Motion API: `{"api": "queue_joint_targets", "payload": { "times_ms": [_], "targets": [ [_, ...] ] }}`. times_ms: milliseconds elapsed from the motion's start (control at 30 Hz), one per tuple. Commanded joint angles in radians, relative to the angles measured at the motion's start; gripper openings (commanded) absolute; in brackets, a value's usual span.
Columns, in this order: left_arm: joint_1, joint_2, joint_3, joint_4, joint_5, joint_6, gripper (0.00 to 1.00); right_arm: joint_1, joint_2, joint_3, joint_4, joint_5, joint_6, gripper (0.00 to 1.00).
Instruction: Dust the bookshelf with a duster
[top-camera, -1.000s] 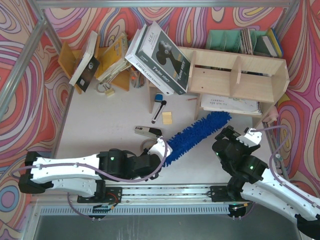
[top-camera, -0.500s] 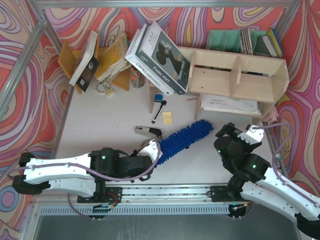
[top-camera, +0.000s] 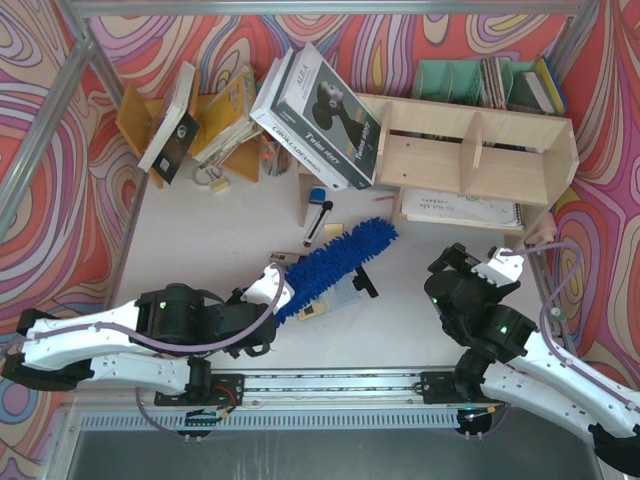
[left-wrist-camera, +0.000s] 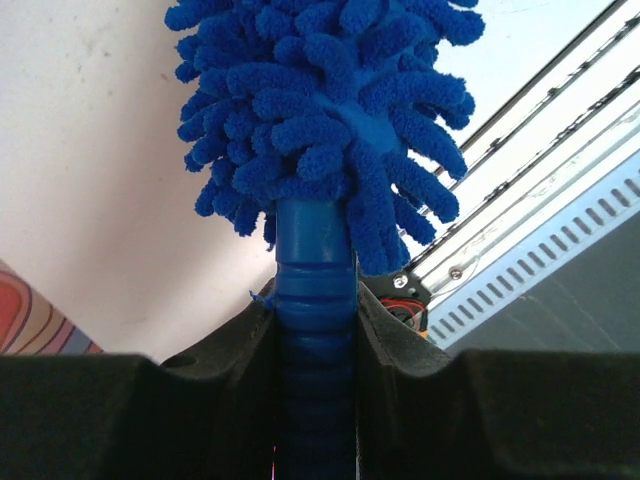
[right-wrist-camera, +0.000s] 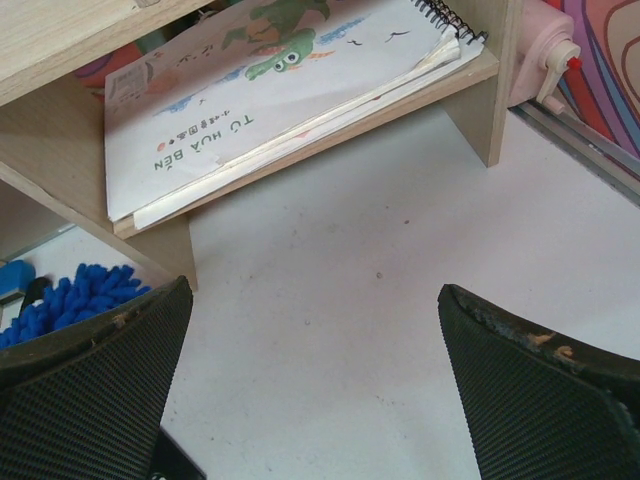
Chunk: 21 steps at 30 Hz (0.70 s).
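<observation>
The duster (top-camera: 335, 260) is a bright-blue fluffy wand lying slantwise over the table, its tip near the bookshelf's left leg. My left gripper (top-camera: 278, 296) is shut on its ribbed blue handle (left-wrist-camera: 315, 340), with the fluffy head (left-wrist-camera: 325, 110) sticking out ahead of the jaws. The bookshelf (top-camera: 470, 160) is a pale plywood unit at the back right; its lower tier holds a spiral notebook (right-wrist-camera: 280, 90). My right gripper (top-camera: 455, 275) is open and empty in front of the bookshelf's lower shelf (right-wrist-camera: 150, 225), above bare table.
A big white-and-black book (top-camera: 320, 105) leans on the shelf's left end. An orange book rack (top-camera: 190, 120) stands at the back left, a green organizer (top-camera: 480, 80) behind the shelf. A marker (top-camera: 318, 215), sticky note (top-camera: 333, 235), stapler and clear spray bottle lie mid-table. A pink bottle (right-wrist-camera: 545, 60) stands by the shelf's right leg.
My left arm has pulled back and to the left, carrying the duster with it; the head has swung from near the shelf's lower tier toward mid-table. The right arm has barely moved.
</observation>
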Motion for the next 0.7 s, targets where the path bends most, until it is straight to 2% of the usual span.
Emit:
{"api": "queue_joint_targets", "payload": {
  "times_ms": [0, 100, 200, 367, 567, 667],
  "targets": [
    [0.000, -0.011, 0.045, -0.110, -0.100, -0.052, 0.00, -0.001, 0.010, 0.023, 0.023, 0.033, -0.003, 0.99],
    [0.020, -0.025, 0.047, -0.102, -0.152, -0.054, 0.00, -0.001, 0.012, 0.023, 0.022, 0.035, -0.005, 0.99],
    [0.044, -0.034, 0.036, -0.027, -0.168, -0.023, 0.00, -0.001, 0.010, 0.017, 0.017, 0.043, -0.006, 0.99],
    [0.102, -0.011, 0.006, 0.165, -0.197, 0.040, 0.00, -0.001, 0.014, -0.017, 0.008, 0.074, -0.004, 0.99],
    [0.150, 0.035, -0.038, 0.417, -0.238, 0.083, 0.00, -0.001, 0.010, -0.052, -0.055, 0.076, 0.073, 0.99],
    [0.167, 0.056, -0.064, 0.551, -0.194, 0.093, 0.00, -0.001, 0.000, -0.067, -0.058, 0.072, 0.084, 0.99]
  ]
}}
